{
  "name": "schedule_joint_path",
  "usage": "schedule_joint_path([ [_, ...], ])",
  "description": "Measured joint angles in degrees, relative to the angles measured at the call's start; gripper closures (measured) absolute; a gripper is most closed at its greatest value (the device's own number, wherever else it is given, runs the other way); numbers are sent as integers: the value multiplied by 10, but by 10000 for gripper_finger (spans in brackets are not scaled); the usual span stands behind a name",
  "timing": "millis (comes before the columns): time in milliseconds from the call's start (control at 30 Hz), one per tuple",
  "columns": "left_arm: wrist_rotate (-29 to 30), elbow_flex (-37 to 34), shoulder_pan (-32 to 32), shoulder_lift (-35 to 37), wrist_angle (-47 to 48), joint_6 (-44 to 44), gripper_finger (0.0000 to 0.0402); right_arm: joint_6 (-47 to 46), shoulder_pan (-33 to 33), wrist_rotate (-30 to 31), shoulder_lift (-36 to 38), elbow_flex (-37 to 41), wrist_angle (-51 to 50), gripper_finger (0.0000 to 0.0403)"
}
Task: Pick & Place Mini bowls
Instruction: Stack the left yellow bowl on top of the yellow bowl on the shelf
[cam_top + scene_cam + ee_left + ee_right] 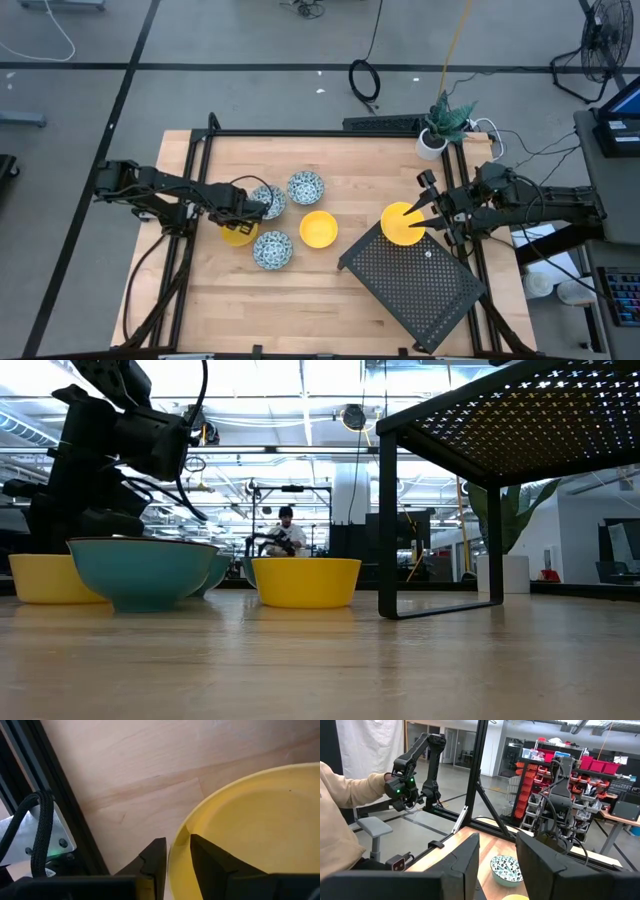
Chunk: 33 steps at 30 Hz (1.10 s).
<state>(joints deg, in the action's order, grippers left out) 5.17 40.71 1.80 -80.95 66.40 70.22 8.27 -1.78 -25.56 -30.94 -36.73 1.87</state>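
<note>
Three yellow bowls show in the high view: one (238,235) under my left gripper (247,210), one (319,228) at mid-table, and one (404,223) sitting on the corner of the black perforated rack (415,280). Three blue-and-white patterned bowls (268,200) (306,187) (272,250) stand on the table around them. My right gripper (437,208) is open with its fingertips above the rack's bowl, pointing level toward the table's left. That bowl's rim (515,897) peeks in below its fingers, which touch nothing. My left gripper (177,857) has the rim (179,837) of the leftmost yellow bowl between its fingers, one finger (156,855) outside the wall and one (210,862) inside the bowl. The fingers come from the table's left, slanting down. The bowl (45,578) sits with its base on the table.
The rack stands on thin legs (388,520) over the table's right near part. A white plant pot (432,143) is at the far right corner. A black frame (200,150) runs along the table's edges. A person's sleeve (350,790) shows beyond the near side.
</note>
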Motion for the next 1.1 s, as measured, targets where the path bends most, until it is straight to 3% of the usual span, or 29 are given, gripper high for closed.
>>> schedule_joint_path([
  [200,22,0,-1,0,0,-6,315,-1,0,0,0,0,-2,287],
  [400,5,3,-1,3,10,-20,388,0,0,0,0,0,-1,287],
  [633,9,18,-30,15,48,11,395,0,0,0,0,0,0,287],
  [833,7,81,-91,40,125,55,397,0,0,0,0,0,0,287],
  [1100,109,200,-186,49,150,69,396,0,0,0,-8,0,0,287],
])
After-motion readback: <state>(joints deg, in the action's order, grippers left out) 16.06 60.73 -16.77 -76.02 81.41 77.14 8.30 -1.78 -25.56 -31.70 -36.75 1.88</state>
